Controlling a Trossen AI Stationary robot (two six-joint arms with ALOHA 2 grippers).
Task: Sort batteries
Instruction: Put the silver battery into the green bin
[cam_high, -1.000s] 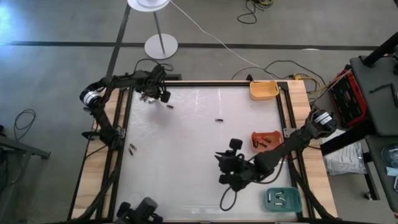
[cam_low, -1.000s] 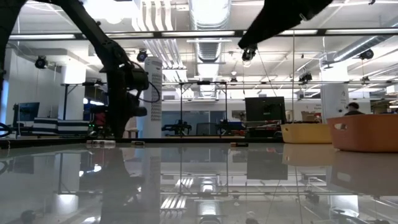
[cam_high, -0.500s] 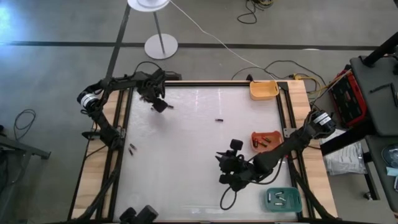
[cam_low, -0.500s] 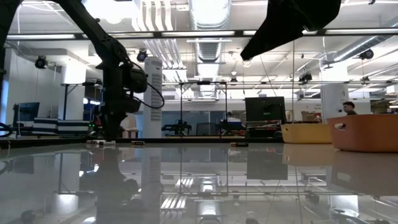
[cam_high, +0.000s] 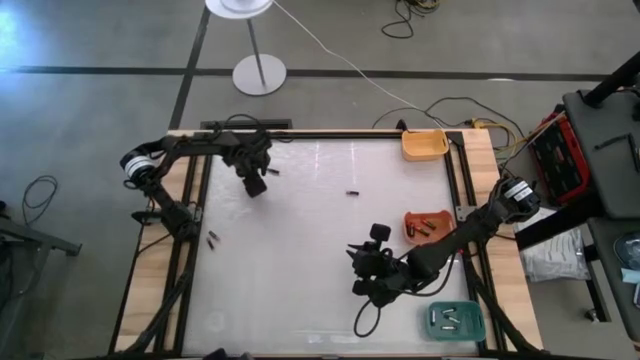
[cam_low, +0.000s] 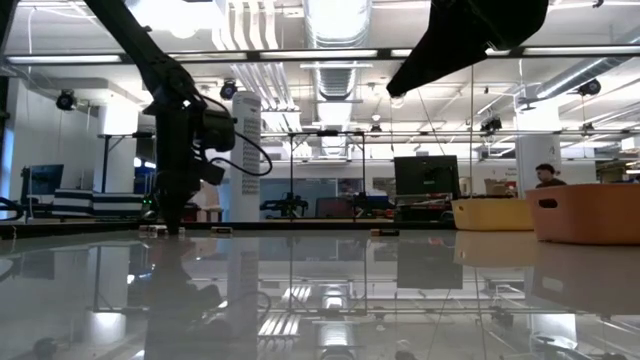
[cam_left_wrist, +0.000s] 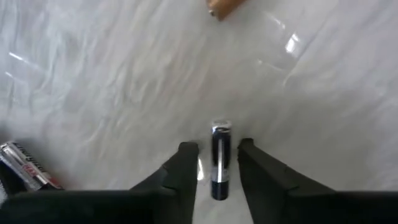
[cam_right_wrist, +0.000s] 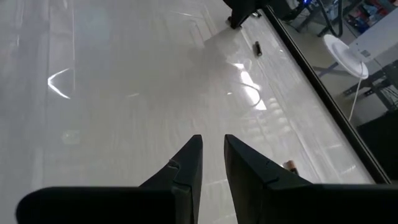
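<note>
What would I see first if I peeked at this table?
Probably the left gripper at the table's far left corner, its two dark fingers standing on either side of a small shiny battery lying on the white table. Next, the bright trays along the right edge: a yellow tray, an orange tray and a teal tray.

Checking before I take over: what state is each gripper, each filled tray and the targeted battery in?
Left gripper: open, straddling a battery.
Dark silver-banded battery: lying on the table, not gripped.
Right gripper: slightly open, empty.
Small red tray: holds batteries.
Teal tray: holds silvery batteries.
</note>
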